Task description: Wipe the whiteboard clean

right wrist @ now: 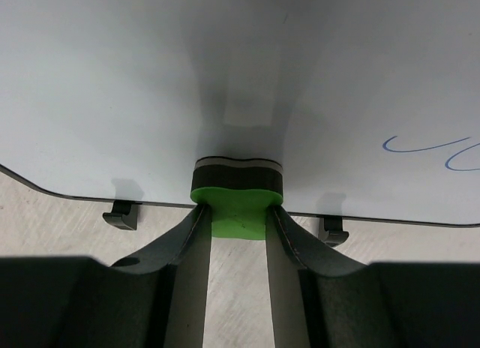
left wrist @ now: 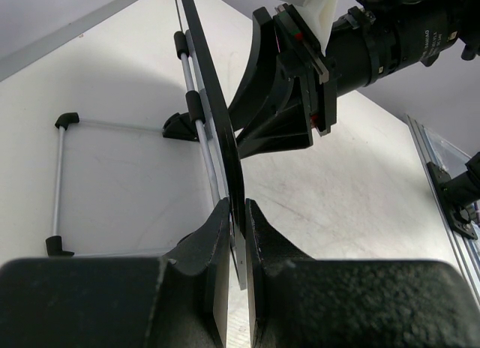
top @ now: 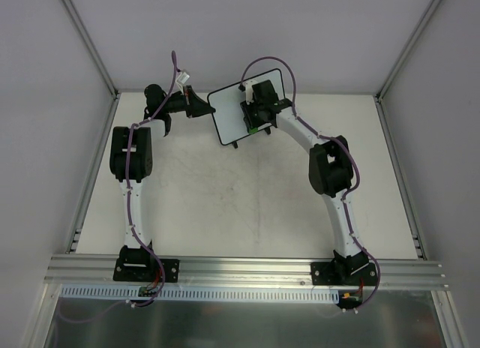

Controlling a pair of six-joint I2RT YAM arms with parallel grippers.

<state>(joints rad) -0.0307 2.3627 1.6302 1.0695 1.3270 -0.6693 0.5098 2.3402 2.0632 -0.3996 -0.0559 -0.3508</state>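
Note:
The whiteboard [top: 234, 108] is a small white board with a thin black frame, standing tilted at the back middle of the table. My left gripper [top: 201, 106] is shut on its left edge; in the left wrist view the board [left wrist: 214, 100] runs edge-on between the closed fingers [left wrist: 219, 235]. My right gripper [top: 255, 115] is shut on the green eraser [right wrist: 238, 205], whose dark felt face presses on the board's front face [right wrist: 150, 85]. Blue pen strokes [right wrist: 435, 149] remain at the right of the board. Two black feet [right wrist: 121, 213] show under its lower edge.
A folded wire stand [left wrist: 60, 183] with black corner caps lies on the table behind the board in the left wrist view. White walls and aluminium rails [top: 240, 269] close in the table on all sides.

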